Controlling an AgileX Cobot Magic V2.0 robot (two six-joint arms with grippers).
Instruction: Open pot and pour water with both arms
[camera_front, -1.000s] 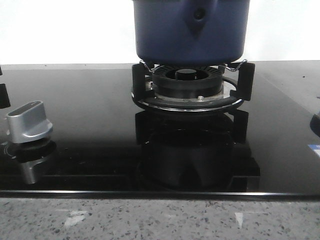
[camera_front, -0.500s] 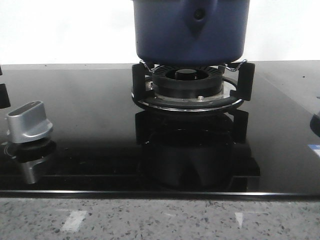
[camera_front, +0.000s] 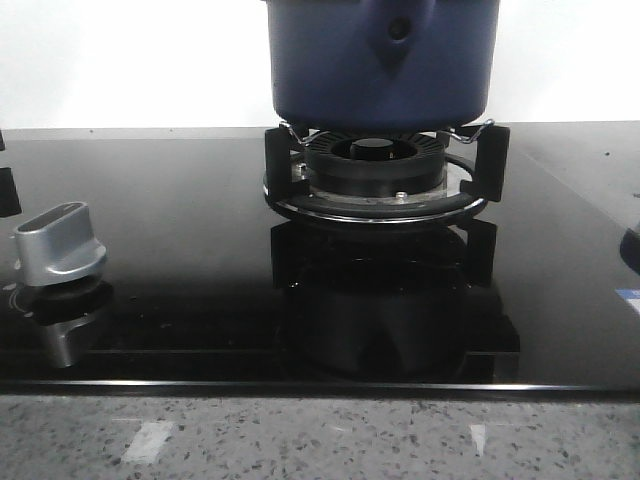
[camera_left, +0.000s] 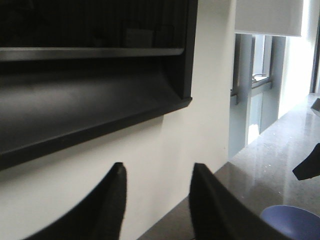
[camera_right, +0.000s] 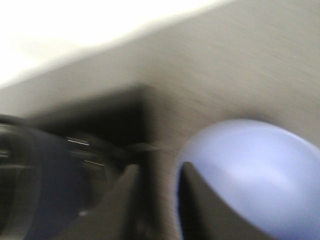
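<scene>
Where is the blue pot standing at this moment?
In the front view the pot stands at the top centre, on the black burner grate of the glass cooktop, right of the silver knob.

Nothing readable is showing anywhere. The pot (camera_front: 380, 65) is carrying no lettering or brand on its blue side, the silver knob (camera_front: 58, 240) is bearing no legible numbers or marks, and the black glass cooktop (camera_front: 180, 230) is showing only reflections. At the right edge of the cooktop a small blue and white patch (camera_front: 628, 296) is peeking in, too small and cut off to read. Both wrist views are giving no text either.
</scene>
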